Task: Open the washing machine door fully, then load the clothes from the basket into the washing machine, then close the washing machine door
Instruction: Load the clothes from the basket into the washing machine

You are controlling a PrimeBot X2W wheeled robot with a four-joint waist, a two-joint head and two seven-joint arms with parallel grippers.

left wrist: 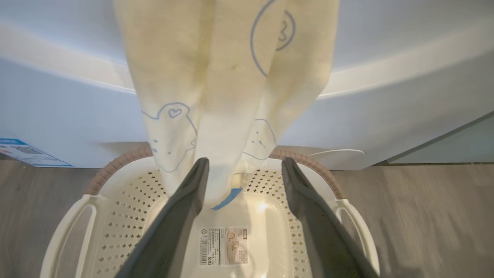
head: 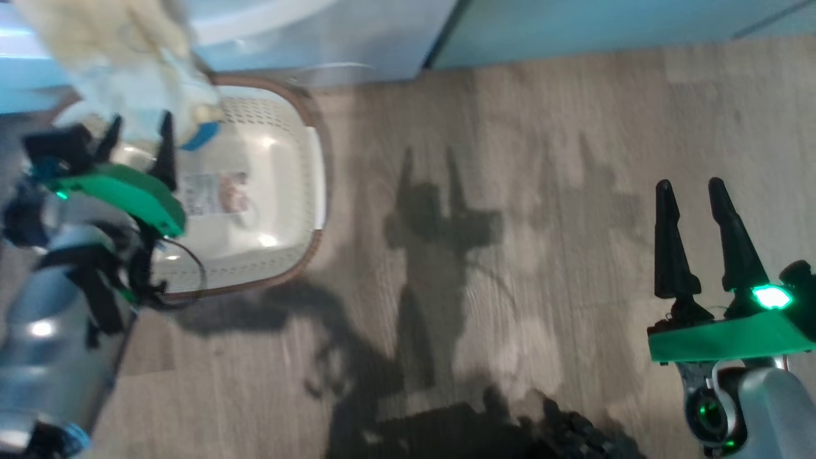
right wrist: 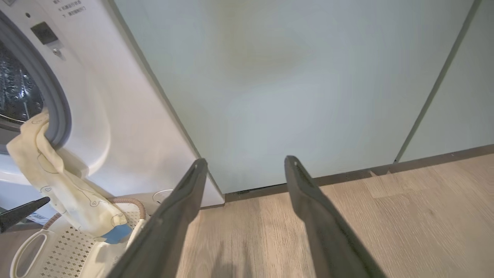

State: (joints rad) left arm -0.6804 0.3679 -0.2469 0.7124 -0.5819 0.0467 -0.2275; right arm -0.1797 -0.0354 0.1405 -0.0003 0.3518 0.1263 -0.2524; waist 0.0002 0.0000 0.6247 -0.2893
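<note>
- Clothes (left wrist: pixel 227 77): the upper end is cut off by the top edge of the left wrist view. In the head view they are a blurred pale mass at the top left corner.
- Basket (left wrist: pixel 77 216): the near rim is cut off by the bottom edge of the left wrist view. In the head view its left side is hidden behind the left gripper (head: pixel 141 121).
- Label sticker (left wrist: pixel 224 246) on the basket bottom: print too small to read.
- Blue-white sticker (left wrist: pixel 23 152): cut off by the left edge, text illegible.
- Washing machine (right wrist: pixel 115 127): the drum (right wrist: pixel 17 92) is cut off by the left edge of the right wrist view.
- Dark mass (head: pixel 510 427) at the bottom of the head view: blurred, possibly the robot's own base.
</note>
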